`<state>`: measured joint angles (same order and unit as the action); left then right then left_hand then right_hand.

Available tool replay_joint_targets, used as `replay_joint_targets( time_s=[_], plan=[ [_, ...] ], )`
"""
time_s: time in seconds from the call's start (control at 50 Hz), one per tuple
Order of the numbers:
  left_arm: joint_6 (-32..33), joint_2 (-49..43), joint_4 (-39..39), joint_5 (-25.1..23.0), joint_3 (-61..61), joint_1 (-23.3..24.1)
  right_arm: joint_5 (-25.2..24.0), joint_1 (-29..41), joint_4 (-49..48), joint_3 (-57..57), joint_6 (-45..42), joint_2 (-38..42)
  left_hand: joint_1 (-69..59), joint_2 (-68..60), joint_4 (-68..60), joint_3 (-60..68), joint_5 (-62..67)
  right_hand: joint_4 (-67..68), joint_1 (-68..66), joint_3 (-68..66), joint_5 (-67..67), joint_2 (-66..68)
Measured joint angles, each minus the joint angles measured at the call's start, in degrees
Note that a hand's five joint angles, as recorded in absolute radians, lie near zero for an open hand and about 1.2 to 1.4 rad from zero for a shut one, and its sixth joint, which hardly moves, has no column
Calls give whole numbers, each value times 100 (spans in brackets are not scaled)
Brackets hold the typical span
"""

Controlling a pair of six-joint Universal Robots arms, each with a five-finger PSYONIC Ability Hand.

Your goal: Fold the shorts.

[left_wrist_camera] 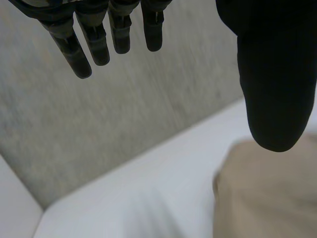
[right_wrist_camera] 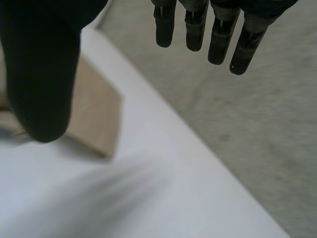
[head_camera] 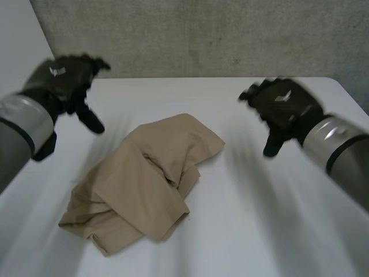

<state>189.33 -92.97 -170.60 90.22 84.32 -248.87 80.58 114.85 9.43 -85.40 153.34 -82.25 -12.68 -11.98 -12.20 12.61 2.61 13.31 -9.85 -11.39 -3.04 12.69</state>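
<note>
Shorts (head_camera: 144, 187), tan, crumpled in a rumpled heap

Soft, even, rather dim light falls from above, leaving the white table (head_camera: 248, 231) a pale grey. The shorts (head_camera: 144, 190) cast a thin, soft-edged shadow along their rim, and their folds are gently shaded.
</note>
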Motion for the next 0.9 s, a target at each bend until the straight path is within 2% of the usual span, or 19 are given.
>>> replay_joint_targets(
  time_s=[0.16, 0.34, 0.54, 0.56, 0.62, 0.64, 0.66, 0.68, 0.7, 0.72, 0.9],
  plan=[
    [334, -195, -23, 101, 821, -360, -184, 619, -290, -342, -315, 586, 0, 0, 0, 0, 0, 0, 0, 0, 0, 0],
    [294, -386, -189, 124, 1722, -980, -525, 1604, -1376, -395, -205, 1518, 0, -2, 0, 0, 4, 0, 0, 0, 0, 0],
    [282, -717, -418, 86, 2030, -1258, -763, 2039, -2087, -295, -227, 2117, 0, -10, 0, 0, 0, 0, -27, -21, -3, 11],
    [279, -780, -422, 83, 2042, -1247, -761, 2048, -2121, -274, -232, 2181, 0, -10, 0, 0, 4, 592, -638, -700, -595, 689],
    [257, -893, -425, 82, 2053, -1178, -742, 2061, -2199, -195, -237, 2365, 0, -9, 0, 0, 0, 765, -811, -892, -761, 816],
    [243, -922, -423, 82, 2053, -1141, -731, 2060, -2226, -157, -236, 2446, 0, -9, 0, 0, 1, 2614, -2402, -2812, -2515, 2796],
    [222, -950, -422, 82, 2051, -1090, -711, 2057, -2257, -118, -231, 2507, 0, -9, 0, 0, 0, 3617, -3209, -3916, -3484, 3806],
    [213, -957, -421, 82, 2049, -1069, -702, 2056, -2268, -106, -228, 2522, 0, -9, 0, 0, 0, 3617, -3209, -3916, -3484, 3806],
    [193, -966, -420, 82, 2045, -1026, -672, 2054, -2300, -81, -218, 2544, 1, -8, 0, 0, 0, 4802, -4114, -4982, -4644, 4883],
    [174, -965, -418, 82, 2042, -987, -595, 2045, -2361, -43, -183, 2536, 0, -8, 0, 0, 2, 5263, -4491, -5424, -5116, 5356],
    [122, -970, -454, 80, 2039, -791, -15, 1799, -2559, -44, 538, 1854, -192, -208, -197, 170, 182, 5469, -4588, -5600, -5316, 5478]
  ],
)
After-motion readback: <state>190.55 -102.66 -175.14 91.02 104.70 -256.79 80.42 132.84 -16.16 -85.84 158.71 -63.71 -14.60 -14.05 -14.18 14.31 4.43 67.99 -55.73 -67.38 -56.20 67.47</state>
